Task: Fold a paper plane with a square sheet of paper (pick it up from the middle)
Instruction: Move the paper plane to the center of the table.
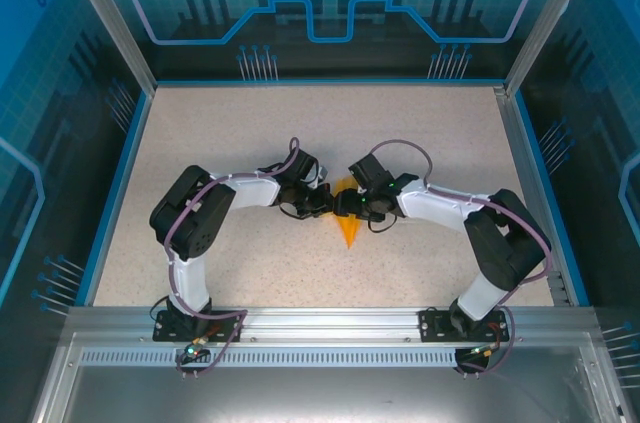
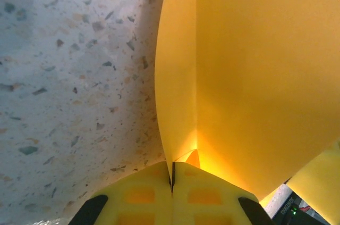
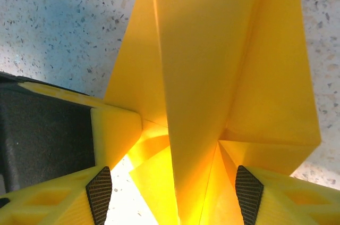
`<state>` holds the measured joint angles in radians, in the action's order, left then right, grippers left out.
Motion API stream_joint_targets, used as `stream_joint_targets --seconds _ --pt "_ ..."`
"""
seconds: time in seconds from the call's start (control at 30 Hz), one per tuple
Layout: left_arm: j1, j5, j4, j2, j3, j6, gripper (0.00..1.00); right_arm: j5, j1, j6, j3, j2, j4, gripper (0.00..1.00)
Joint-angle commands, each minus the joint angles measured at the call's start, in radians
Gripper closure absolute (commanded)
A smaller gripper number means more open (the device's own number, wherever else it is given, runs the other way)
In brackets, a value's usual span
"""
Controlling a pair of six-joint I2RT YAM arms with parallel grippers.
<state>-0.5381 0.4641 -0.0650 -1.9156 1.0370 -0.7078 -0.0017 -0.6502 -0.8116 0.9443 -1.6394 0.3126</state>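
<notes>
Tabletop (image 1: 200, 143) of pale, speckled stone-look material lies inside a blue-edged frame, and the two arms curve in over it from the near corners to meet at its middle.

From the left, the left hand (image 1: 320, 201) is clenched on the paper plane (image 1: 348, 229). In its wrist view the yellow fingertips (image 2: 143, 193) are pressed flat together, and a fold of the plane (image 2: 255, 76) rises out of the seam between them (image 2: 172, 176). The paper there is smooth, matte orange-yellow, with one sharp crease running straight away from the fingertips.

At the centre, seen from above, the plane is a slim pointed wedge. Its long axis runs near to far and its tip points at the near edge (the broader far end is tucked under the two hands).

On the right, the right hand (image 1: 350, 205) touches the left one and stands released. In its own camera (image 3: 175, 203), its fingers (image 3: 114, 129) sit well apart, black ribbed pads facing inward. The plane (image 3: 212, 65) passes loosely between them in layered, crisply creased triangular flaps. Whether either pad touches the paper, I cannot tell.
</notes>
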Motion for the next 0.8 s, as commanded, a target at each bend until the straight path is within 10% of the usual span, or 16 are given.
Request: stream_joint_targets --seconds 0.0,0.77 --pt "0.011 -0.011 -0.01 -0.017 -0.011 -0.003 1.0 0.041 -0.012 -0.014 0.003 0.039 0.056 0.34" --pt "0.012 0.026 0.001 -0.004 -0.011 -0.016 0.99 0.026 -0.103 -0.141 -0.041 0.011 0.008 0.42"
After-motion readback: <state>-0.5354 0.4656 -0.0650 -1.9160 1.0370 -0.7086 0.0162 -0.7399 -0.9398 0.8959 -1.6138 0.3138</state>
